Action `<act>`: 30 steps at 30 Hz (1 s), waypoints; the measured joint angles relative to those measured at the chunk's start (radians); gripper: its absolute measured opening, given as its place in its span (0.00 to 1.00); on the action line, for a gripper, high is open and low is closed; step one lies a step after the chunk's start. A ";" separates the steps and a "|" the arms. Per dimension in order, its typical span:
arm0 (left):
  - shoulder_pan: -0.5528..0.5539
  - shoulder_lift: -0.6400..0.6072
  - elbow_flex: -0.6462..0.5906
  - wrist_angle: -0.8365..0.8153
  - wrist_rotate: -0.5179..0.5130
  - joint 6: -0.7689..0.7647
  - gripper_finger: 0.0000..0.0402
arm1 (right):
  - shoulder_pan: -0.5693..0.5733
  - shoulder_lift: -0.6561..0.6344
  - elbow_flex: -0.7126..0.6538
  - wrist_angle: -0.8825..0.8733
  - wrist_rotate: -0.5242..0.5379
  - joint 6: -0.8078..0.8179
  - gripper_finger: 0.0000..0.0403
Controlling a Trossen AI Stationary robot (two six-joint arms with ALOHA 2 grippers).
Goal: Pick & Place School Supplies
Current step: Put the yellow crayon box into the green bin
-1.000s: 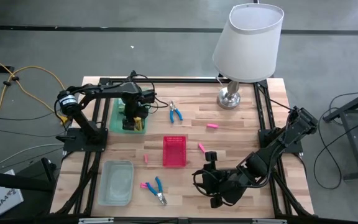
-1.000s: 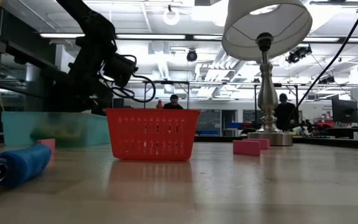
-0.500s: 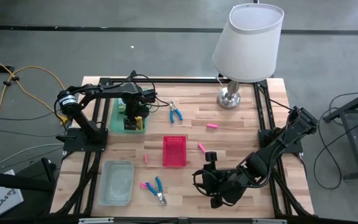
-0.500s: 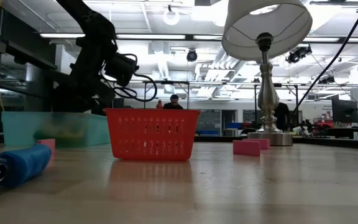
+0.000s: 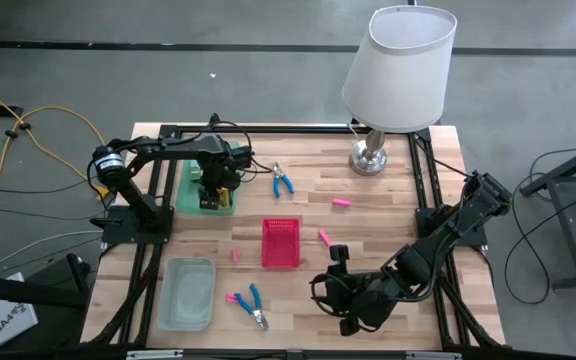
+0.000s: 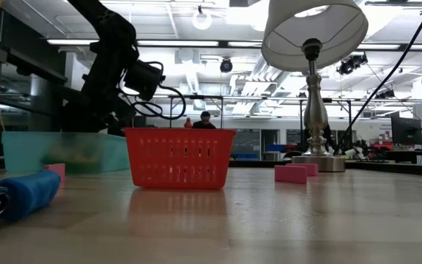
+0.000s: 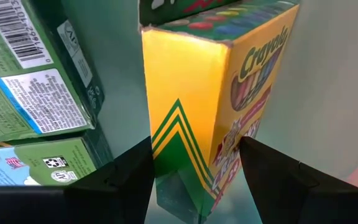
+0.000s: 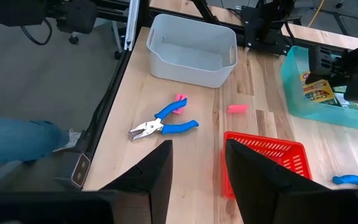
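L gripper (image 5: pixel 215 190) is down in the green tray (image 5: pixel 190 188) at the back-left of the table (image 5: pixel 388 215); fingers (image 7: pixel 114 180) sit either side of an upright crayon box (image 7: pixel 213 93), spread wide against its faces, so it looks clamped on it; a 2nd green box (image 7: pixel 36 93) lies flat just beside it in the tray. R gripper (image 5: pixel 340 290) waits over the front-right of the table, fingers apart w/ nothing between them. Red basket (image 5: pixel 280 243) at table centre; pink eraser (image 5: pixel 235 255) just left of it, another pink eraser (image 5: pixel 323 236) just right, a 3rd pink eraser (image 5: pixel 341 203) further back toward the lamp (image 5: pixel 398 80). Blue-handled tool (image 5: pixel 282 181) lies between tray and lamp; another blue-handled tool (image 5: pixel 248 303) lies at the front, between the clear bin (image 5: pixel 187 293) and the R gripper. Low view: person (image 6: pixel 205 119) far back in the room behind the basket.
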 joint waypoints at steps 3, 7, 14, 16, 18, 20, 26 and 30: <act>0.000 0.000 0.000 -0.001 0.000 -0.025 0.54 | 0.000 0.000 0.000 0.000 0.000 0.000 0.34; 0.000 0.000 0.000 -0.004 0.001 -0.046 0.54 | 0.000 0.000 0.000 0.000 0.000 0.000 0.34; 0.000 0.000 0.000 -0.003 0.032 -0.073 0.54 | 0.000 0.000 0.000 0.000 0.001 0.000 0.34; 0.000 0.000 0.000 0.005 0.046 -0.077 0.55 | 0.000 0.000 0.000 0.000 0.001 0.000 0.34; 0.000 0.000 0.000 0.008 0.050 -0.095 0.55 | 0.000 0.000 0.000 0.000 0.001 0.000 0.34; 0.000 0.001 0.000 0.012 0.054 -0.096 0.57 | 0.000 0.000 0.000 0.000 0.001 0.000 0.34; 0.000 0.001 0.000 0.033 0.062 -0.112 0.61 | 0.000 0.000 0.000 0.000 0.001 0.004 0.34; -0.015 0.002 0.000 0.038 0.057 -0.114 0.63 | 0.000 0.000 0.000 0.000 -0.002 0.004 0.34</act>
